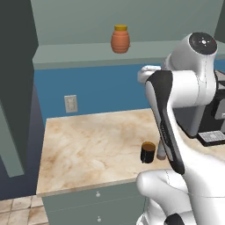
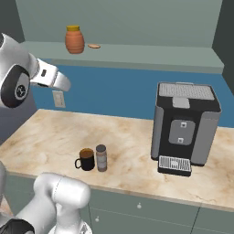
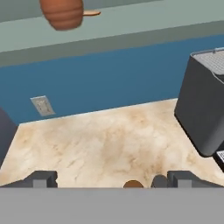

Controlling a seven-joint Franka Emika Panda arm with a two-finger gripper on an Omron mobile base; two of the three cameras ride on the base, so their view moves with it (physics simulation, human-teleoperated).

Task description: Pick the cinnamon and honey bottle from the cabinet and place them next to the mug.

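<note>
The cinnamon is found upright on the bench, just beside the mug, both near the front edge and toward the middle of its length. This part of the task is judged complete, since the shaker stands at the mug's side, apart from it or barely so; contact cannot be told.

The honey bottle is noted upright on the shelf of the cabinet, toward its left end and close to the front lip. A small flat tan item lies on the shelf just to its right; its nature cannot be made out. The bottle is judged the remaining item to be fetched.

The gripper is held empty with its fingers spread wide apart, nothing lying between them. It is raised above the bench and aimed toward the blue back wall, a posture judged consistent with a reach toward the shelf. In the hand view the honey bottle appears at the upper left edge, well apart from the fingertips and higher than their line; the mug rim and the cinnamon cap appear low between the fingers, beneath the hand.

A coffee machine occupies the right part of the bench, well apart from the mug.
</note>
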